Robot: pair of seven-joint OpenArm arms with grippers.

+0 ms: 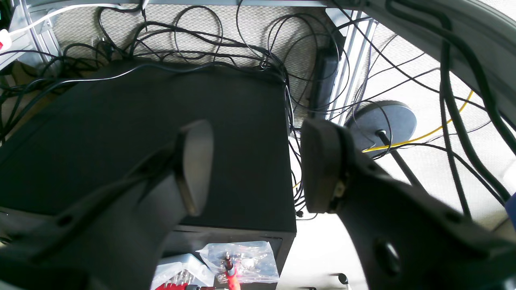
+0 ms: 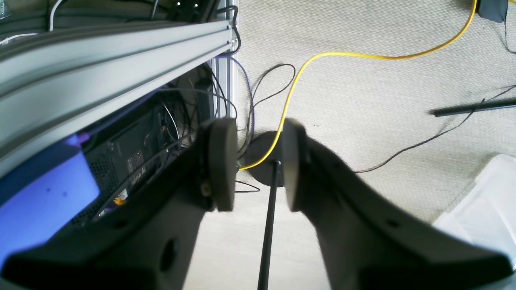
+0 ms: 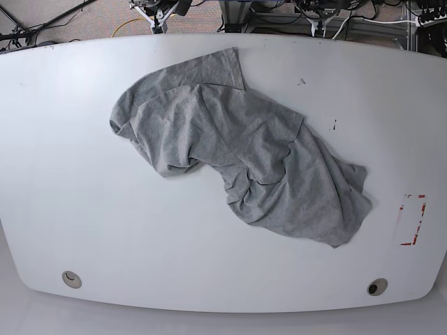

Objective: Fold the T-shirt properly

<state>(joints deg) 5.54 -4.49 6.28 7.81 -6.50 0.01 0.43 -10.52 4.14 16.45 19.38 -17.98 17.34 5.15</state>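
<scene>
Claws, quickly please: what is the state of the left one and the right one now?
Left claw: open, holding nothing, over the floor.
Right claw: open with a narrower gap, holding nothing.

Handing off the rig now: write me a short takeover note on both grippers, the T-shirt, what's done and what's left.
Left gripper: open, empty, off the table and pointing at the floor by a black box.
Right gripper: open, narrower gap, empty, also off the table over carpet and a yellow cable.
T-shirt: crumpled in a diagonal heap on the white table, wrinkled, lettering not visible.
Done: nothing folded yet.
Left: bring both arms over the table, spread the shirt flat, then fold.
</scene>
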